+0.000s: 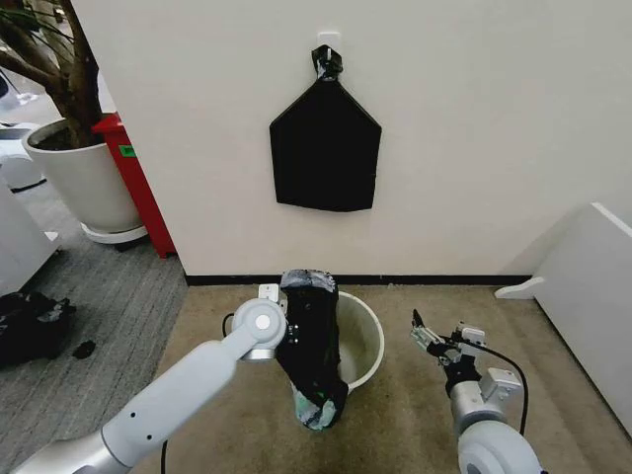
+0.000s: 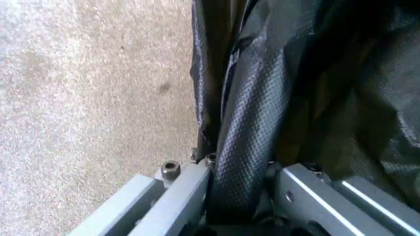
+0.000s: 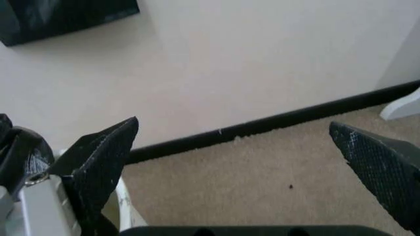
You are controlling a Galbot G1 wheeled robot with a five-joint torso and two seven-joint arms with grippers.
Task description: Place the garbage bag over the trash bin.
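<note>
Setting: beige carpet (image 1: 415, 425) is met by a cream wall (image 1: 494, 128) behind the trash bin, where a flat black bundle (image 1: 325, 148) is hung.
Trash bin (image 1: 367, 341): round, creamy-white, stood on the carpet.
Garbage bag (image 1: 311, 346): glossy, crinkled black film, draped down the bin's left rim and outer side.
Left gripper (image 2: 239, 196): clamped on a fold of the bag at the bin's left edge.
Right gripper (image 1: 432, 341): held just right of the bin, fingers (image 3: 98, 162) spread wide, nothing held.
</note>
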